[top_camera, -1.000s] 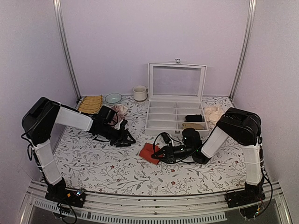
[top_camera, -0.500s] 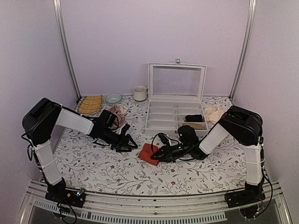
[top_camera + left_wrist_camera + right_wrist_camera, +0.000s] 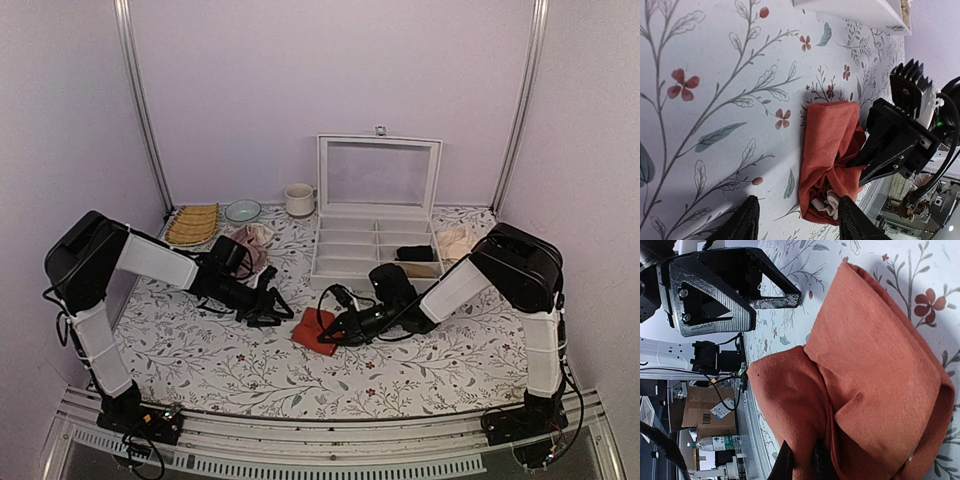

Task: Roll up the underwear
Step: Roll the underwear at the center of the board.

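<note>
- While both arms lean low over the white, flower-printed table cover [image 3: 200, 350], we find a yellow woven mat [image 3: 193, 223] at the far left rear. A pale green bowl [image 3: 242, 210] sits beside it, with a crumpled dusty-pink cloth [image 3: 255, 240] just in front.
- Next comes the left gripper [image 3: 278, 302], its jaws spread and grasping nothing, its tips just beside the bundle's left edge.
- A cream ceramic mug [image 3: 298, 199] stands by the back wall.
- Mid-table lies the underwear [image 3: 308, 333], red-orange fabric briefs folded into a bundle, with a sliver of cream waistband showing at one end.
- The right gripper [image 3: 330, 333] is clenched on a fold at the bundle's right side.
- Behind stands a white compartment box [image 3: 345, 262] with its glass lid raised, and a pale beige cloth [image 3: 456, 240] lies at its right.
</note>
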Tool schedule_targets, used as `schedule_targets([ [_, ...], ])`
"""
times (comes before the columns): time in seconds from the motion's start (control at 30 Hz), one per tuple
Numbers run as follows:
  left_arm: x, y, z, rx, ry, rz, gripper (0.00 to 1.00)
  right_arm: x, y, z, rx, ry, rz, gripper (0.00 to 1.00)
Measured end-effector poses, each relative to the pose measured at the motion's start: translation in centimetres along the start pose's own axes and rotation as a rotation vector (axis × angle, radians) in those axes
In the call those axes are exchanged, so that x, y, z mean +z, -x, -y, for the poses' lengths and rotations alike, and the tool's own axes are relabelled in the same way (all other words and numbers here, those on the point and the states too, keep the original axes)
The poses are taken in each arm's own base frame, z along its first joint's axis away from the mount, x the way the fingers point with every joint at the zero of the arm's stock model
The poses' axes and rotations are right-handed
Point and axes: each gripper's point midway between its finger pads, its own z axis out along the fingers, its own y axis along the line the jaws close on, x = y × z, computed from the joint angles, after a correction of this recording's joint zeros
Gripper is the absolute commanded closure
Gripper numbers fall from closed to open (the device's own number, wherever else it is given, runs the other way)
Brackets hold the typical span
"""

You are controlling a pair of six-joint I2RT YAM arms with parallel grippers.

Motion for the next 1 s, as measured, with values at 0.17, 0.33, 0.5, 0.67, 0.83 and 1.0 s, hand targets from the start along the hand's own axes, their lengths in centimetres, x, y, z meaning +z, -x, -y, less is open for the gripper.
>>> schedule_targets([
  [0.17,-0.2,-0.9,0.2,0.001,-0.015,-0.016,0.45,0.4,0.0,-0.2,-0.016,-0.013,-0.022,1.0],
  [0.33,0.0,-2.4,0.8,0.024,-0.038,-0.055,0.43,0.7,0.0,-0.3,-0.029,-0.024,-0.041,1.0],
  [0.5,0.7,-4.0,1.7,0.058,-0.061,-0.104,0.42,0.8,0.0,-0.3,-0.029,-0.031,-0.052,1.0],
  [0.67,1.1,-4.7,2.2,0.079,-0.067,-0.123,0.42,0.8,0.0,-0.3,-0.03,-0.038,-0.062,1.0],
  [0.83,1.4,-4.4,2.3,0.085,-0.058,-0.122,0.46,0.9,0.0,-0.3,-0.032,-0.043,-0.068,1.0],
  [1.0,2.0,-3.6,2.0,0.078,-0.037,-0.113,0.63,1.2,-0.2,-0.5,-0.042,-0.052,-0.076,1.0],
])
